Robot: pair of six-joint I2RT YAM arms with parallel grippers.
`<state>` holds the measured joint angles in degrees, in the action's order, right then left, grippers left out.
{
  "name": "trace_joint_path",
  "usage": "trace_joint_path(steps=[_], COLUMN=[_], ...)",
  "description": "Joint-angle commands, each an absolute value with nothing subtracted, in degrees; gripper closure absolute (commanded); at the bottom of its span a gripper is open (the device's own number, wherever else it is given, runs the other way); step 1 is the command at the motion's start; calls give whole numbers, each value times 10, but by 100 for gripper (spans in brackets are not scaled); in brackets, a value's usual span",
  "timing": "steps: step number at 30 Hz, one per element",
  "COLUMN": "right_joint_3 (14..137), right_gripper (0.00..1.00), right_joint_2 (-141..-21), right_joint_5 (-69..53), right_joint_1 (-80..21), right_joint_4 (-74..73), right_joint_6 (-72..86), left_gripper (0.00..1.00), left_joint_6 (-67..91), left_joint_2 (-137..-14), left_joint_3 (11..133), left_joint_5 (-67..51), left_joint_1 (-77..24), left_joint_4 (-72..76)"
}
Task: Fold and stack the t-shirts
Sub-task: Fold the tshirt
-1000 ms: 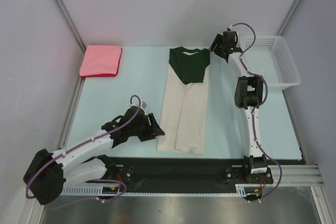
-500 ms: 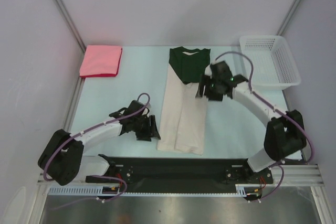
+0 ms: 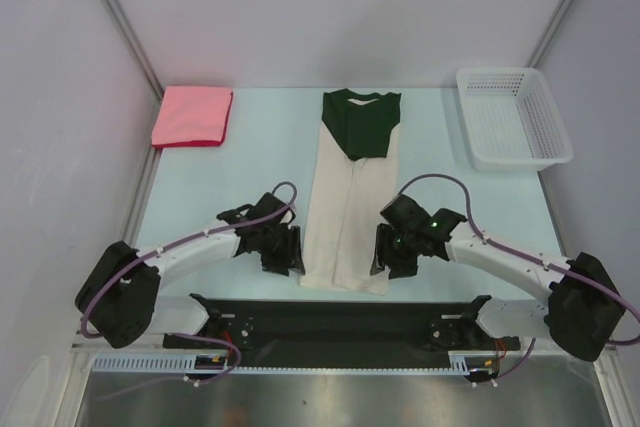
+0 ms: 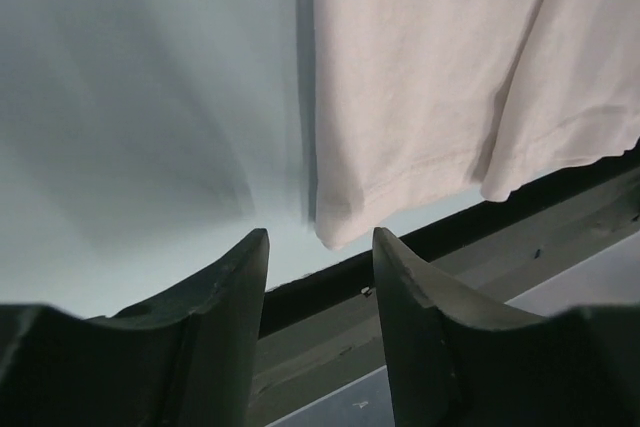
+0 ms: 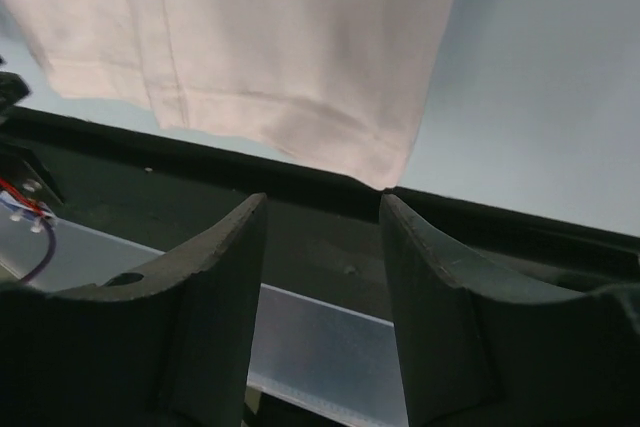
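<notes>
A cream-and-dark-green t-shirt lies folded into a long strip down the middle of the table, collar at the far end, hem at the near edge. A pink-red t-shirt sits folded square at the far left. My left gripper hovers open at the hem's near left corner. In the left wrist view that cream corner lies just beyond the left gripper. My right gripper is open at the near right corner. The right wrist view has the hem just past the right gripper. Neither holds anything.
A white mesh basket stands at the far right corner. A black rail runs along the table's near edge, right under both grippers. Grey walls enclose the left, right and back.
The right arm swung from the collar end down to the hem's near right corner. The left gripper stayed near the hem's left corner. Both pairs of jaws narrowed a little.
</notes>
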<state>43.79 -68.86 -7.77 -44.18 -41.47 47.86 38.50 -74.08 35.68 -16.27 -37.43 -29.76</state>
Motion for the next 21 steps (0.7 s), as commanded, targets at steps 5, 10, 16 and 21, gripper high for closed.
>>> trace_joint_path(steps=[5, 10, 16, 21], right_joint_3=[460, 459, 460, 454], right_gripper=[47, 52, 51, 51], right_joint_2=[-751, -760, -759, -767], right_joint_5=[-3, 22, 29, 33], right_joint_1=[-533, -544, -544, -536], right_joint_4=[-440, -453, -454, -447], right_joint_6=[577, 587, 587, 580], left_gripper=[50, 51, 52, 55], left_joint_6=[398, 399, 396, 390], left_joint_2=[-780, -807, -828, -832], left_joint_3=[430, 433, 434, 434], left_joint_5=[-77, -75, -89, -93], left_joint_1=[-429, -451, -458, -458], left_joint_4=[-366, -360, -341, -334])
